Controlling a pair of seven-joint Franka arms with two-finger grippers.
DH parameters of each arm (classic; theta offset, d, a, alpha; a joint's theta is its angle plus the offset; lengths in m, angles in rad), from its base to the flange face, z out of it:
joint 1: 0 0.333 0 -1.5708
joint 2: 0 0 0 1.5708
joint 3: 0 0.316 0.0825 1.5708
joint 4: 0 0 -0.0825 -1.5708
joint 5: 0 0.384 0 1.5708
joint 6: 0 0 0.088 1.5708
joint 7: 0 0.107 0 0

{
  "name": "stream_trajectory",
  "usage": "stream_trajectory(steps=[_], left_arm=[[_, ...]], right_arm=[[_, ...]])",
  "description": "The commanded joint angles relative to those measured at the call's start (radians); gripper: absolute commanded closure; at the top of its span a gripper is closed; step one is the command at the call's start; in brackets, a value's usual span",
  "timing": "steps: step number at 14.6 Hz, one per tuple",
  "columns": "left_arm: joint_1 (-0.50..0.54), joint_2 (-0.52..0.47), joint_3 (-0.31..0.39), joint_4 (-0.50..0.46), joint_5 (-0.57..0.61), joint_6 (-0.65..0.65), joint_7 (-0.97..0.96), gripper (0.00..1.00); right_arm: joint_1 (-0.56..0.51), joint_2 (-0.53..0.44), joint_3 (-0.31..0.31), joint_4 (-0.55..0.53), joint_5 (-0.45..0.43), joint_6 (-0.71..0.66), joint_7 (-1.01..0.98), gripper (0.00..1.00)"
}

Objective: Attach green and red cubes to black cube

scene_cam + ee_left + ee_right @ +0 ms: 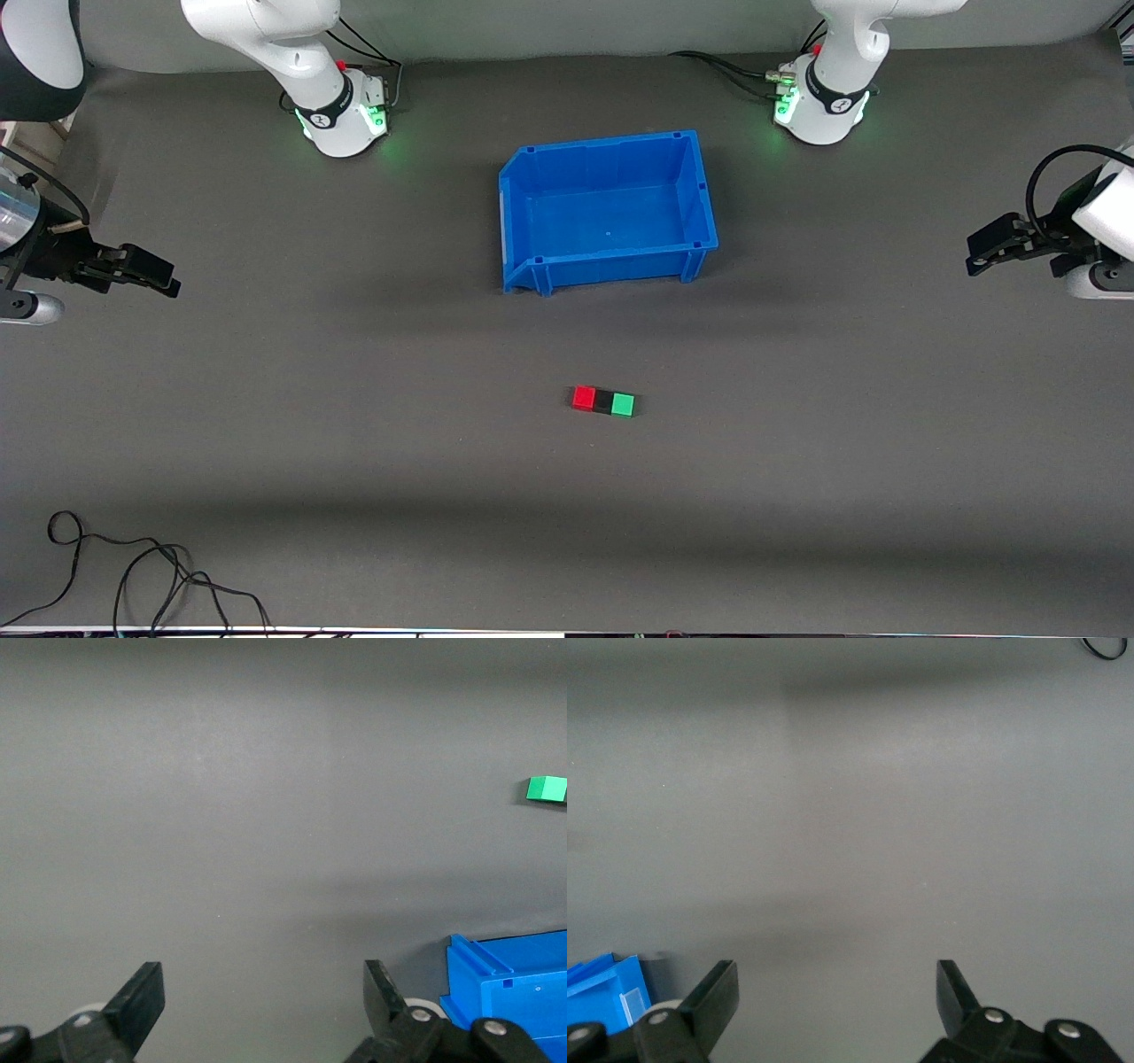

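Grey table point(354, 425): blue bin point(700, 190) near joined red-black-green cubes point(603, 401).

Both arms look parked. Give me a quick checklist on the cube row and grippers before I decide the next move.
1. red cube, black cube and green cube in one row, black in the middle: ok.
2. Cubes touching with no visible gaps: ok; actually attached: cannot tell.
3. left gripper open, empty, at its end of the table: ok.
4. right gripper open, empty, at its end: ok.
5. blue bin apart from the row, farther from the front camera: ok.
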Motion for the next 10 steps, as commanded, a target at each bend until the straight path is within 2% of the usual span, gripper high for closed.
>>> stream_trajectory(steps=[1, 10], left_arm=[[-0.012, -0.019, 0.007, -0.008, 0.018, -0.029, 0.013, 0.00], [-0.012, -0.019, 0.007, -0.008, 0.018, -0.047, 0.012, 0.00]], right_arm=[[-0.011, -0.004, 0.015, 0.001, -0.021, -0.008, -0.020, 0.01], [-0.006, 0.006, 0.008, -0.003, -0.021, -0.008, -0.037, 0.01]])
